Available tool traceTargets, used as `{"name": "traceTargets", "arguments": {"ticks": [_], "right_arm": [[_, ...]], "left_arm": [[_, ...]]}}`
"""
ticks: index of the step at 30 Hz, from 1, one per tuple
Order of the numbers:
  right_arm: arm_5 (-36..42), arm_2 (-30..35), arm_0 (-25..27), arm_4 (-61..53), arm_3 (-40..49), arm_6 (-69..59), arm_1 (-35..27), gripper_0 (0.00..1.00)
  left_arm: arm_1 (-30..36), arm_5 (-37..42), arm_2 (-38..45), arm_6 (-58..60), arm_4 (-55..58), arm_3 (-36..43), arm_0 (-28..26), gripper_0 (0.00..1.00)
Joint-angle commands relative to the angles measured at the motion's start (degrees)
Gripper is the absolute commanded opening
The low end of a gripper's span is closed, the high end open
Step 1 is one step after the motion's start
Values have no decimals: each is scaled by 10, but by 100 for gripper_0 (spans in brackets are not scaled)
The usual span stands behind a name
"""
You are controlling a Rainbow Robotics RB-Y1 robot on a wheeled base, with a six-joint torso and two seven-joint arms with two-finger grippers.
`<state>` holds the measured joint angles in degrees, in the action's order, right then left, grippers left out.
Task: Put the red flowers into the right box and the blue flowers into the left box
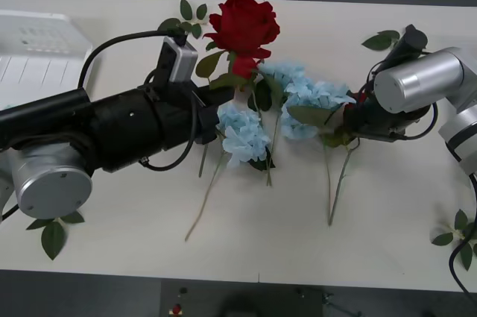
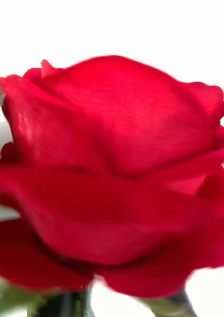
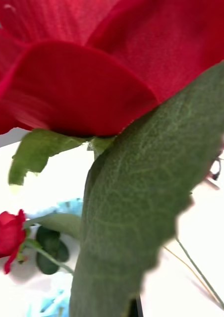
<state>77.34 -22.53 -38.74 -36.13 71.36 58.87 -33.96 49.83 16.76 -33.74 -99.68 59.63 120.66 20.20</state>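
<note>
White bench (image 1: 387, 227) stretched across your front view, with a dark floor strip along the far edge and another along the near edge. Your left hand (image 1: 223, 104) reached in from the left on its black forearm and met the stem of a red rose (image 1: 242, 30) just under the bloom; the fingers, in among the leaves, were shut on the stem. That rose stood raised, its deep-red head open and full above the pale blue flowers (image 1: 287, 104). In your left wrist view the same bloom's petals (image 3: 92, 74) and one broad, veined green leaf (image 3: 137, 208) sat right up against the lens, and a second, small red rose (image 3: 8, 235) lay farther off on the bench.

Your right hand (image 1: 356, 112) came in from the right behind its silver wrist joint, low among the stems beside the blue clusters; whether it was clenched or released could not be told. Its wrist camera looked straight onto a red bloom (image 2: 112, 173).

You had the left box (image 1: 37, 56), white and slotted, at the far left corner, well apart from the flowers. Bare bench lay open toward the near edge, past the loose stem ends, with leaf sprigs (image 1: 54, 233) at the near corners.
</note>
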Motion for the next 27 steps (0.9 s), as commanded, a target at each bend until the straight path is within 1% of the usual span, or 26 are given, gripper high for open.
{"name": "traceTargets", "arguments": {"ticks": [1,2,5,7,11,15,18,21,24,27], "right_arm": [[-10,-2,-13,2,-7,-32,2,3],[-9,-2,-14,3,-7,-33,1,0],[-9,-1,-16,0,-7,-33,-2,0],[-4,0,-20,-10,-6,-33,-9,0],[11,3,-26,-34,12,-33,-34,0],[28,10,-27,-79,69,-32,-97,0],[57,42,-27,-122,107,-25,-151,0],[94,63,-41,-132,144,-17,-211,0],[130,63,-68,-127,146,17,-253,0],[149,62,-91,-106,120,65,-280,0]], "left_arm": [[10,-11,8,-35,-6,41,7,0],[10,-11,9,-43,-6,43,10,0],[9,-11,4,-73,-5,44,30,0],[7,-14,-3,-80,-1,43,56,0],[-24,-22,-3,-79,3,37,72,0],[-61,-23,-3,-79,5,26,72,0],[-78,-23,-2,-79,3,23,71,0],[-82,-24,-3,-79,5,23,71,0],[-84,-31,-4,-78,8,22,71,0],[-93,-32,-4,-76,12,22,71,0]]}}
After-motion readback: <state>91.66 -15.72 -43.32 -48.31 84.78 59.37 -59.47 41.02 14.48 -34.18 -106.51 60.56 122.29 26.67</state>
